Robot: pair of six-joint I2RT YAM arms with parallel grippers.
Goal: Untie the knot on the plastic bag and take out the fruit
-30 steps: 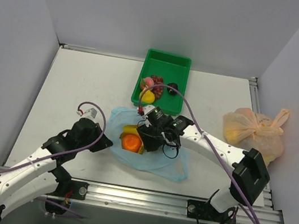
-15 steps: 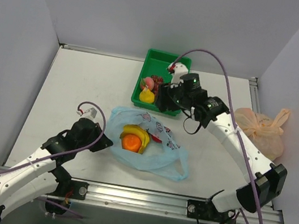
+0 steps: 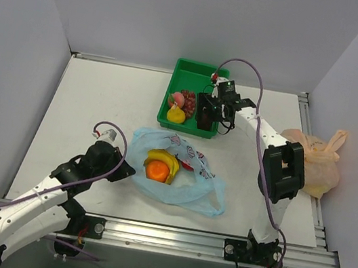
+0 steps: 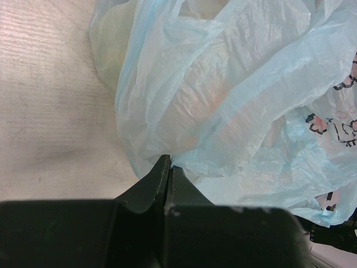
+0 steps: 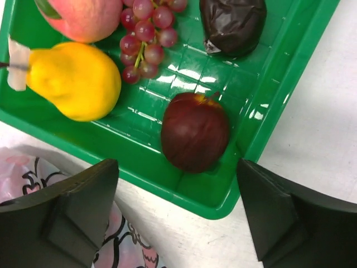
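- Now, light blue plastic bag (image 3: 191, 190) printed with cartoons lies lower centre of the top view, mouth open and facing up.
- Banana (image 3: 165, 160) and orange (image 3: 158, 170) sit inside the bag, touching each other.
- Left gripper (image 4: 167, 167), at the bag's left edge in the top view, has its jaws pressed fully together, and the thin bag film is pinched at the tips.
- Dark red apple (image 5: 195, 139) lies in the green tray (image 5: 262, 106), near its lower right corner in the right wrist view.
- Right gripper (image 5: 181, 187) hovers above that corner with its jaws spread wide and nothing held. The apple shows between the fingers.
- Same tray: yellow pear (image 5: 75, 81), purple grapes (image 5: 146, 39), pink-red fruit (image 5: 83, 17), dark brown item (image 5: 231, 22).
- Pale orange bag (image 3: 305, 159), knotted, sits at the right edge of the table (image 3: 87, 105), well apart from the blue one.
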